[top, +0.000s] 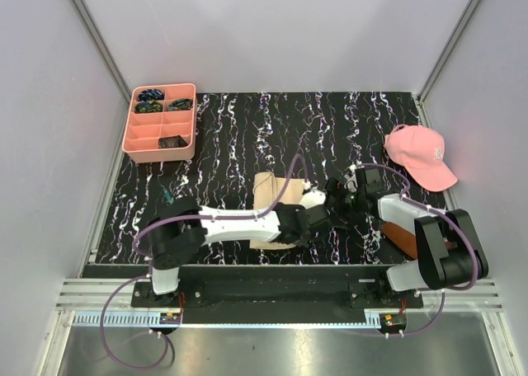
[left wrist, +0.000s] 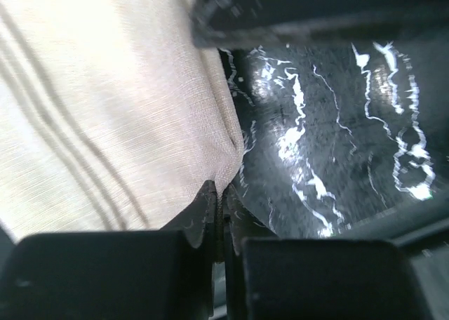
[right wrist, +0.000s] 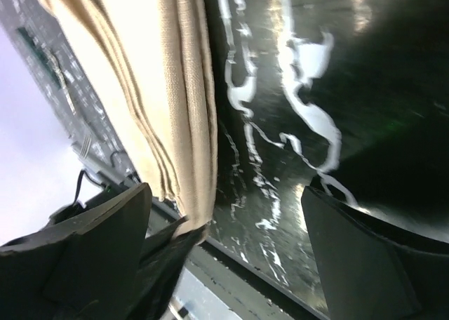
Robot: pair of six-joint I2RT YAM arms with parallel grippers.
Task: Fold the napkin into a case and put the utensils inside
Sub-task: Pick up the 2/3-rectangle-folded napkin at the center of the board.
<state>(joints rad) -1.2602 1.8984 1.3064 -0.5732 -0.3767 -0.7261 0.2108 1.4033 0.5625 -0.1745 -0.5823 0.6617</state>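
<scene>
Roughly halfway, judging by the cloth alone. Spread beneath everything, the black marbled table (top: pixel 247 120), with a green-handled utensil lying on it to the left of the napkin. Near the front edge, between the two arms, the napkin (top: pixel 268 190), already folded down to a narrow tan stack of layers and lying flat. Off at the right rear, a pink cap (top: pixel 421 155); at the left rear, a pink tray (top: pixel 142 137) with small dark items in its back compartments; both well apart from the work. Under the right arm, a brown piece (top: pixel 400 237), partly hidden. Pinched tight on a corner of the napkin, the left gripper (left wrist: pixel 219 197), tips closed with cloth between them. Spread wide and holding nothing, the right gripper (right wrist: pixel 224 250), straddling the folded edge with one finger just beside it. Left to do, by this reckoning: finishing the case, then fetching the cutlery and slipping it inside.
</scene>
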